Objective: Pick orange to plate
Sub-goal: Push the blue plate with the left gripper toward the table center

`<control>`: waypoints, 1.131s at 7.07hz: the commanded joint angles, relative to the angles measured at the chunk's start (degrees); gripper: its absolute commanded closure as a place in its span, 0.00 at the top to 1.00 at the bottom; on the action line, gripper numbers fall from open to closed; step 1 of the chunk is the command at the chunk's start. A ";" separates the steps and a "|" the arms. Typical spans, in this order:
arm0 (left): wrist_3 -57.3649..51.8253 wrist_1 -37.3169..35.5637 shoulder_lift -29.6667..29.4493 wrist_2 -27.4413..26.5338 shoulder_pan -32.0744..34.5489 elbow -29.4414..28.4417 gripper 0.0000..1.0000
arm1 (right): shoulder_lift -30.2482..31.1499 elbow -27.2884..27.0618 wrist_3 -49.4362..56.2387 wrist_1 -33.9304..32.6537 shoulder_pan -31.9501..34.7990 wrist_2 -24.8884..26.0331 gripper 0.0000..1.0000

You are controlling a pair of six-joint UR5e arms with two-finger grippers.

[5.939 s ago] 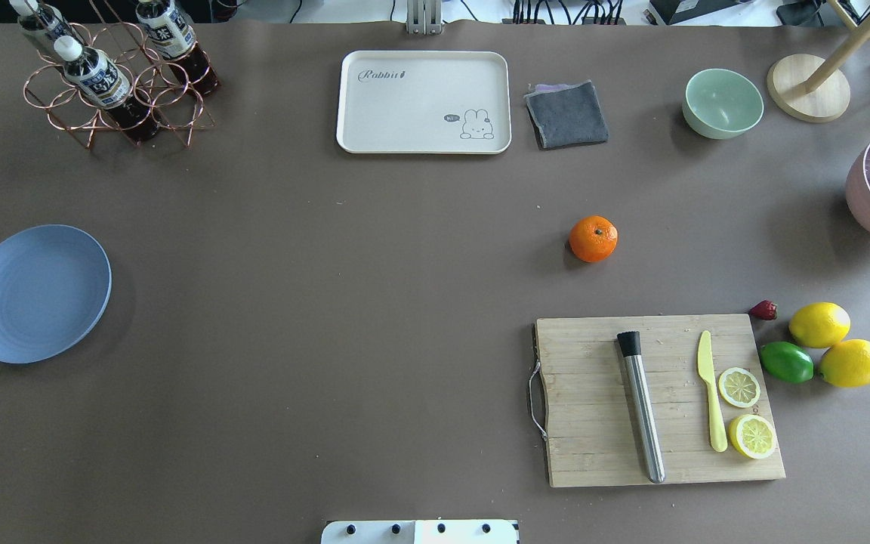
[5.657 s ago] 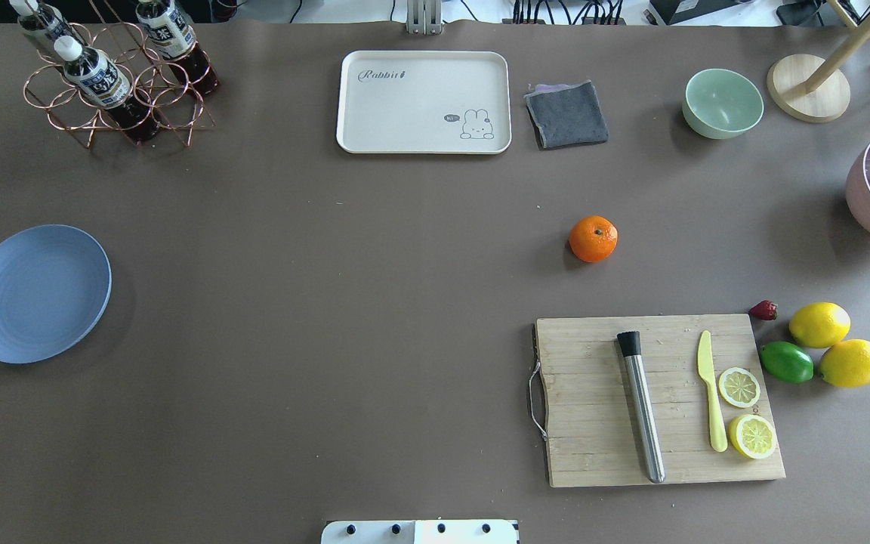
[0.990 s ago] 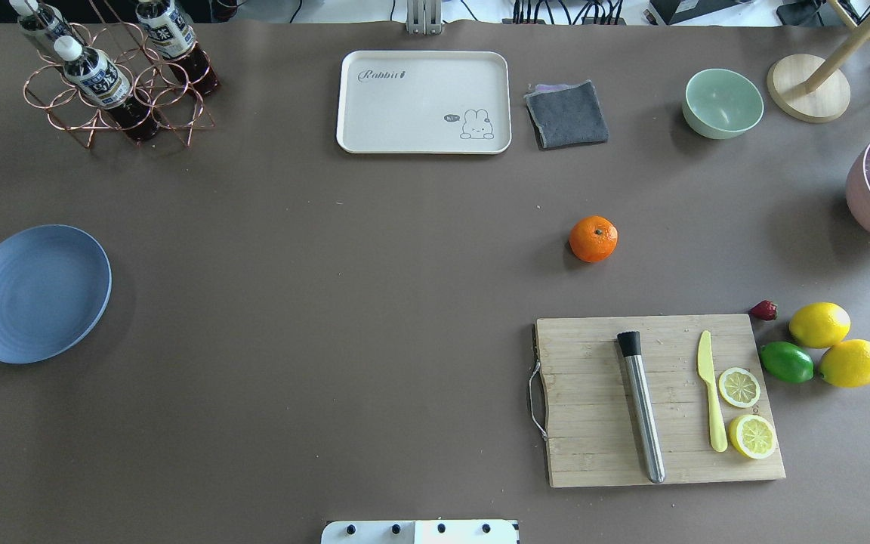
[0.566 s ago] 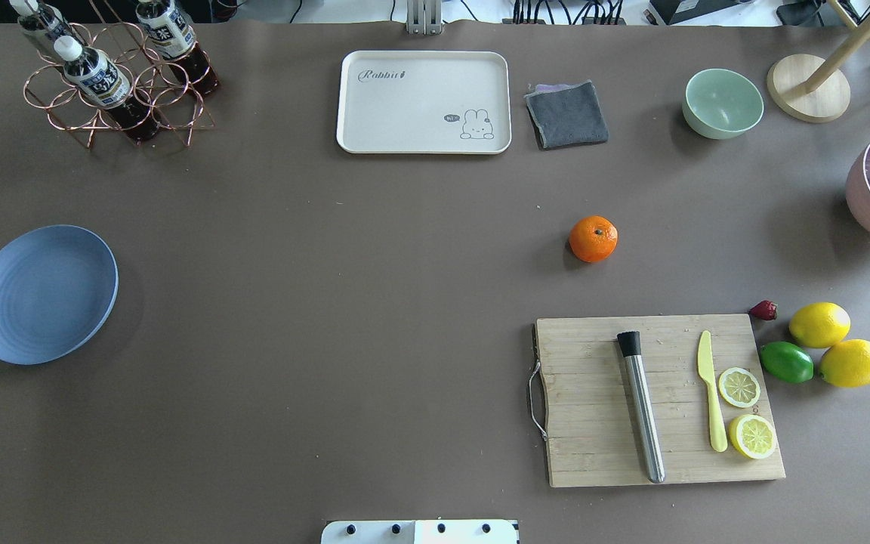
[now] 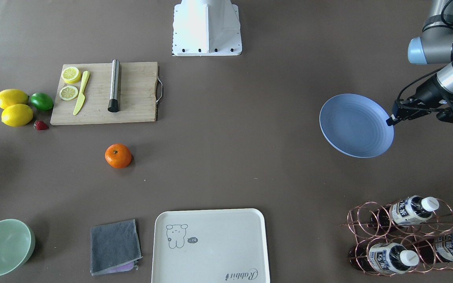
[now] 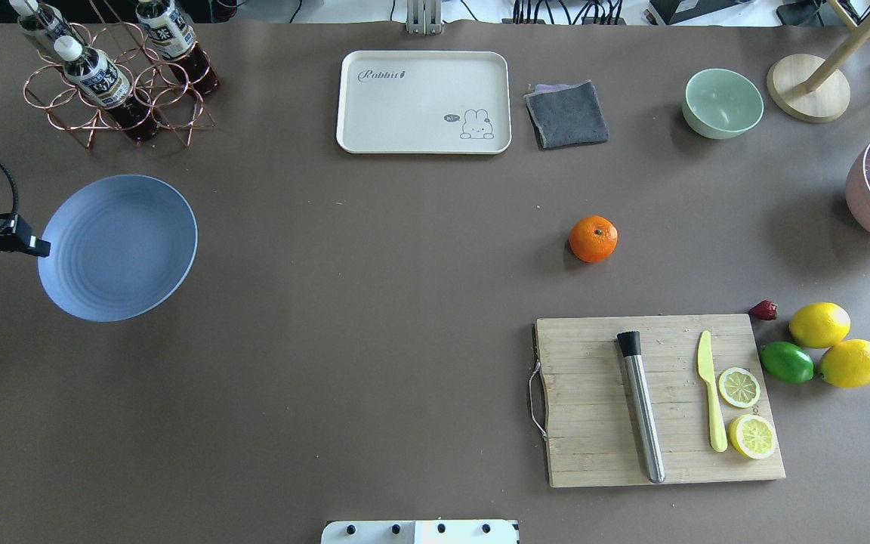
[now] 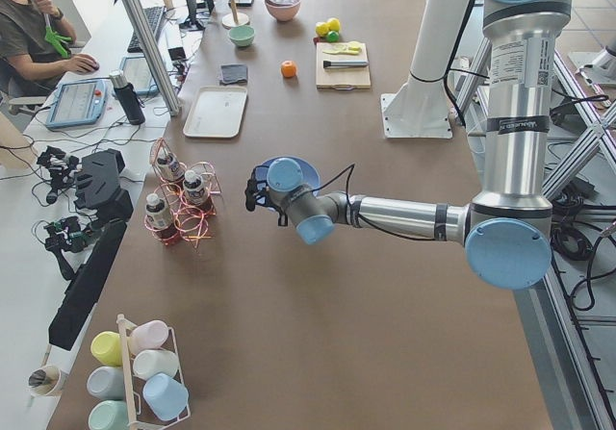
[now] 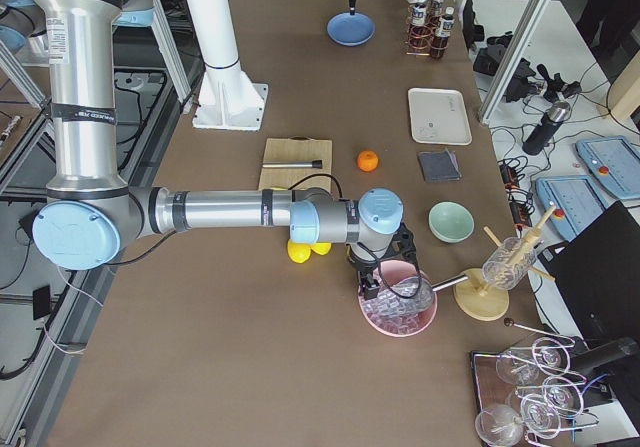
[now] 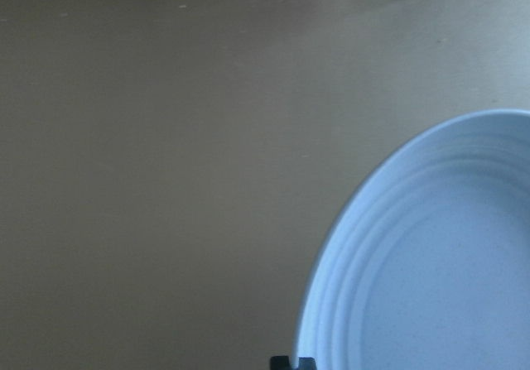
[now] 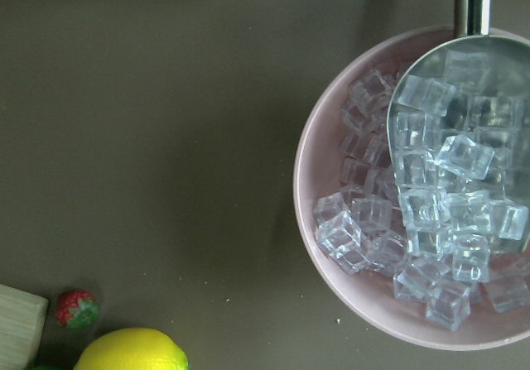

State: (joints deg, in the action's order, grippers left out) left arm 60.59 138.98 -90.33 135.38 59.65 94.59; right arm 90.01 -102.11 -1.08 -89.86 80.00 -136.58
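Observation:
The orange (image 6: pixel 593 239) (image 5: pixel 118 155) rests alone on the brown table, right of the middle in the overhead view. The pale blue plate (image 6: pixel 121 245) (image 5: pixel 354 125) (image 9: pixel 439 271) hangs slightly above the table at the left, tilted. My left gripper (image 6: pixel 31 245) (image 5: pixel 391 120) is shut on its outer rim. The orange lies far to the right of the plate. My right gripper (image 8: pixel 372 285) shows only in the exterior right view, above a pink bowl of ice; I cannot tell whether it is open or shut.
A copper bottle rack (image 6: pixel 114 75) stands just beyond the plate. At the far edge are a cream tray (image 6: pixel 424 102), a grey cloth (image 6: pixel 566 113) and a mint bowl (image 6: pixel 723 103). A cutting board (image 6: pixel 593 423), lemons (image 6: pixel 835 344) and a lime (image 6: pixel 786 362) lie near the orange.
The left gripper came in from the left edge, took hold of the plate's rim, lifted it and carried it rightward and farther from the robot. The orange has not moved.

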 commanded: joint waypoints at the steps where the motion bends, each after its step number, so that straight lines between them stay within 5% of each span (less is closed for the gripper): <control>1: 15.03 -0.46 -3.09 -9.03 -10.55 7.69 0.00 | -4.46 -6.50 -18.77 0.04 -8.33 0.26 1.00; 3: 19.64 -1.25 -5.89 -16.35 -17.96 9.47 0.00 | -12.01 -6.34 -31.65 0.04 -17.29 3.23 1.00; 5: 20.44 -16.46 -17.88 -25.28 -27.16 8.86 0.00 | -15.99 -5.56 -39.24 0.21 -24.87 8.50 1.00; 8: 23.17 -21.39 -21.73 -31.73 -35.19 7.90 0.00 | -19.59 2.33 -48.71 11.60 -31.11 11.86 1.00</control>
State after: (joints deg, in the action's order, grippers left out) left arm 83.00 118.60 -111.22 106.91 27.95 103.11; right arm 72.21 -103.17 -45.06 -82.93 51.88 -126.01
